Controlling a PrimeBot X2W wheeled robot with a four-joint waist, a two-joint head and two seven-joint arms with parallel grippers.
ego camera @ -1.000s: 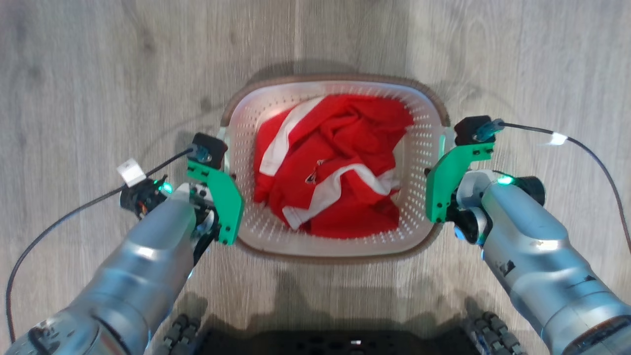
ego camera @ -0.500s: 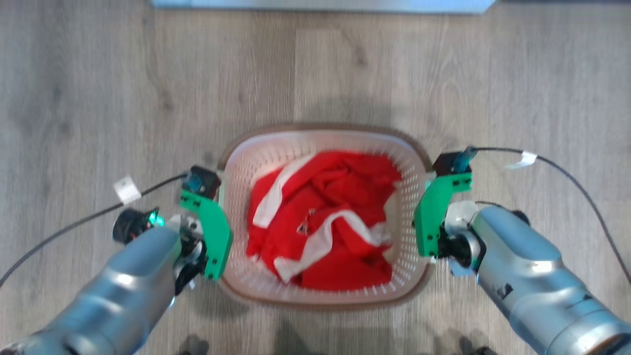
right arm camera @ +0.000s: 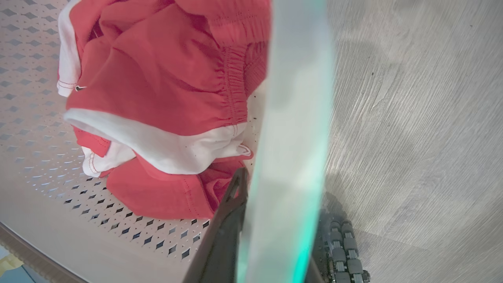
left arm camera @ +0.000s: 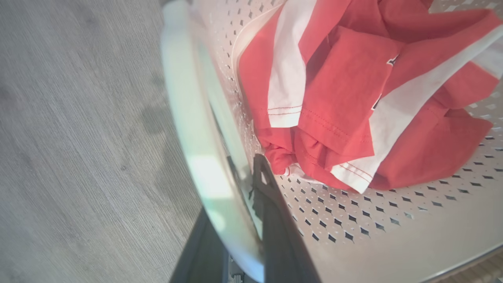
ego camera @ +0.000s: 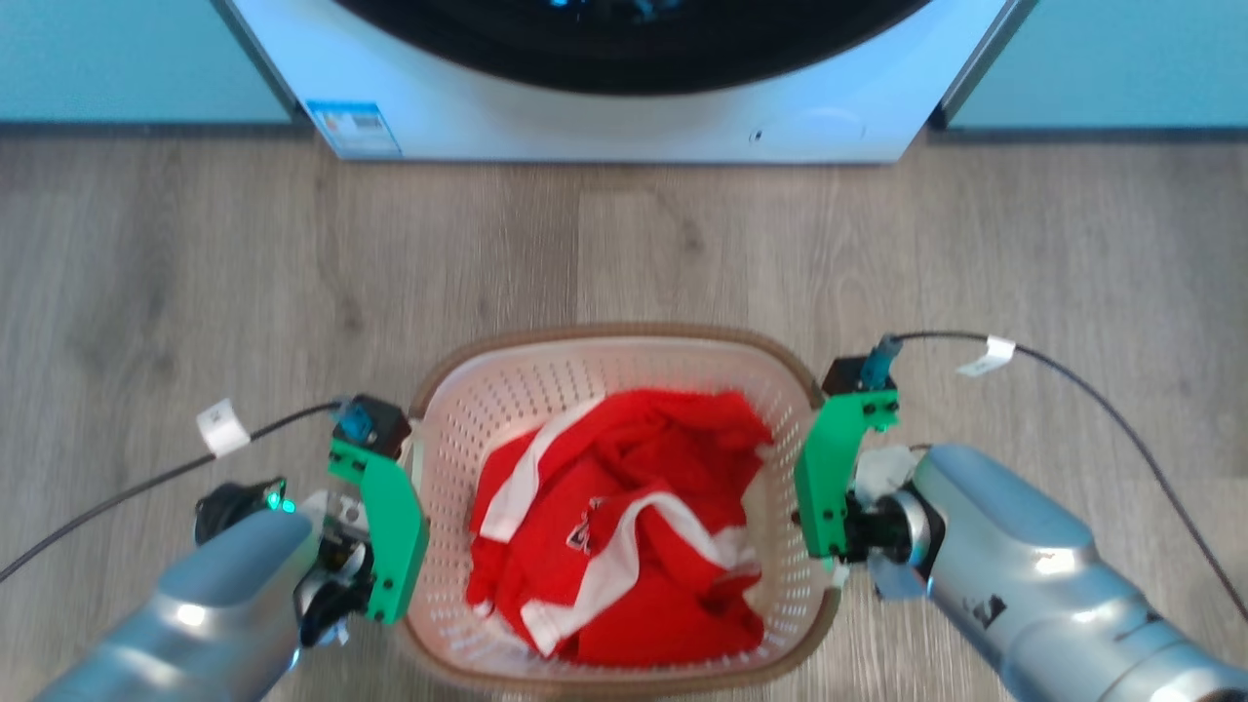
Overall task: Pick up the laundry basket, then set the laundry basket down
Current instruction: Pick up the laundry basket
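Laundry basket [ego camera: 585, 375] — white, perforated, brown-rimmed — holds red-and-white clothes [ego camera: 634, 526].

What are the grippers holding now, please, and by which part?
The laundry basket: the left gripper is shut on its left side handle, the right gripper on its right side handle.

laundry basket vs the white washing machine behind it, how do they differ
The laundry basket has perforated walls and a brown rim; the washing machine has a solid front with a dark round door. The laundry basket is open on top and holds red and white clothing; the washing machine carries a label. The basket lies nearer the robot, the machine farther. Both are mainly white.
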